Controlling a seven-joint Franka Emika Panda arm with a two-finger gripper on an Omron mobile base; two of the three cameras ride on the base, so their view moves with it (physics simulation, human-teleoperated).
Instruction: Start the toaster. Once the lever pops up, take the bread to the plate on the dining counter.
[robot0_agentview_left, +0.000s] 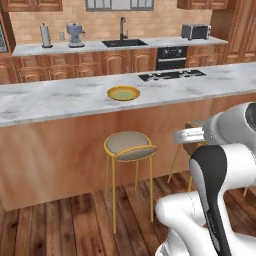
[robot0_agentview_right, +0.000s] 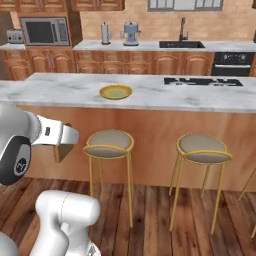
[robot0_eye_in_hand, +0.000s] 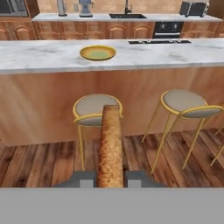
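The hand (robot0_eye_in_hand: 110, 177) is clenched on the bread (robot0_eye_in_hand: 110, 144), held edge-on above the stools, short of the plate (robot0_eye_in_hand: 98, 53) on the table (robot0_eye_in_hand: 39, 59); light, stiff, crumbly toast, best pinched gently across its flat faces.

Glossy white arm (robot0_agentview_left: 220, 200), dark joints

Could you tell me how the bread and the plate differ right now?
The bread is brown, seen edge-on, clamped in the gripper; the plate is yellow, round and lies flat on the dining counter. The bread hangs above a stool; the plate is bare.
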